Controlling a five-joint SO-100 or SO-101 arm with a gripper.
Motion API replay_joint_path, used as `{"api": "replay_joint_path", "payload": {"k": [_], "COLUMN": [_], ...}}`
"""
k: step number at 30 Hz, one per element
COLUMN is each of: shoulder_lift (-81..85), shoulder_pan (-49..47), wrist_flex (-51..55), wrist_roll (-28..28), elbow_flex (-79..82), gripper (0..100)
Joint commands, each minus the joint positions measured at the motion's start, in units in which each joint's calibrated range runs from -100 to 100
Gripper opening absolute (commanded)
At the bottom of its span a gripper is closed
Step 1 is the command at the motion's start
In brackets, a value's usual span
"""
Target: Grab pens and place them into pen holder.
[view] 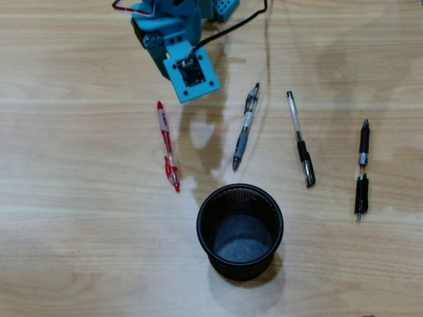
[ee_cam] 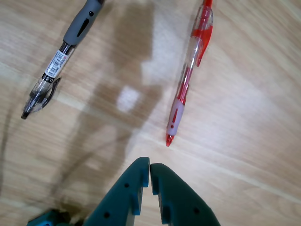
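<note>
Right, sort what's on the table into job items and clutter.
Job items: red pen, grey-and-black pen, clear pen with black cap, black pen, mesh pen holder, pincer.
Clutter: only the arm's black cable.

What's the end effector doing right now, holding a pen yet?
End effector: closed, empty, above the table near the red pen.

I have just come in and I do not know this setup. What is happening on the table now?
A small blue robot arm is meant to put pens into the black mesh cup. Nothing is picked up yet: the cup is empty and four pens lie on the wood. The pincer is shut and holds nothing, hanging above the table between the red pen and the grey pen.
</note>
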State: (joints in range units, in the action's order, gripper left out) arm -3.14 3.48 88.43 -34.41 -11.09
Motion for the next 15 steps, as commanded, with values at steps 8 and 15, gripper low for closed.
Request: {"api": "replay_joint_path", "payload": {"k": [8, 15], "shoulder_lift": [-10.1, -15.8], "shoulder_pan": [1.2, 0.0], "wrist_flex": [0.2, -5.5], "wrist_roll": [-7.5, -8.8], "elbow_flex": [-9.9, -10.0], "gripper": [16, 27]}}
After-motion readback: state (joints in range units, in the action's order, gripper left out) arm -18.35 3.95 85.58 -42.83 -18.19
